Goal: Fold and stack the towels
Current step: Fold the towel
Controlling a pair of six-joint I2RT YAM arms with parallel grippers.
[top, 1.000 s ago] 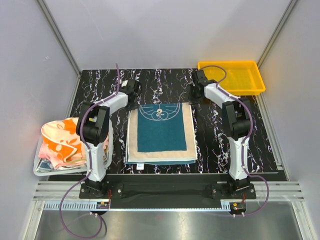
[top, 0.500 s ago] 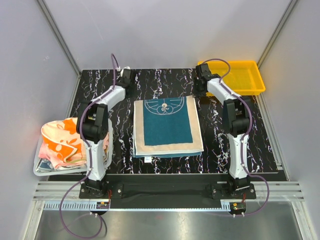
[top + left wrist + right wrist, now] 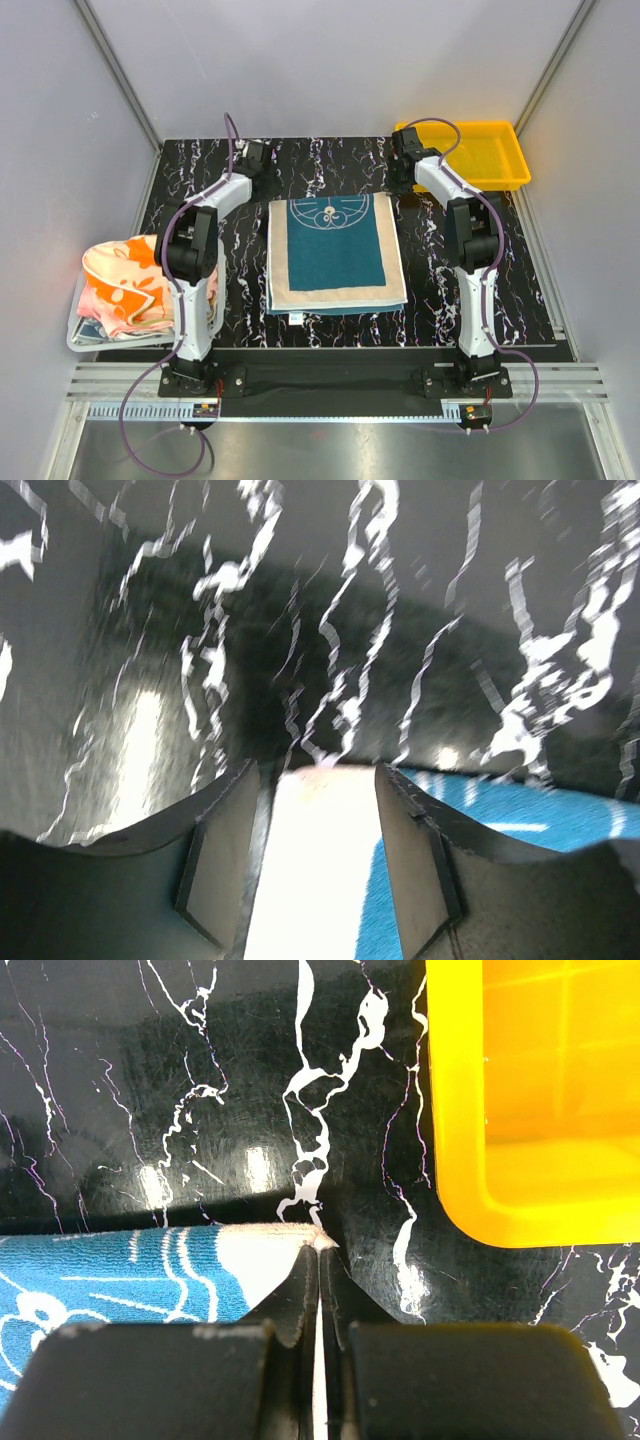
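The desk (image 3: 180, 200) is black stone-look with white veining. A teal towel (image 3: 330, 255) with a cream border lies flat at its middle — a yellow tray (image 3: 490, 155) sits at the far right corner, a white basket (image 3: 75, 338) at the left edge.

We see a flat towel stack (image 3: 335, 255) in the middle of the table (image 3: 440, 300). Behind it and to the right sits the tray (image 3: 508, 180). At the left edge is the basket (image 3: 76, 338), with a heap of towels (image 3: 122, 285) in it.

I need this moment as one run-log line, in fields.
teal towel: flat on table | left jaws: open, cream border between them | right jaws: shut on towel's far right corner | other towels: heaped in basket
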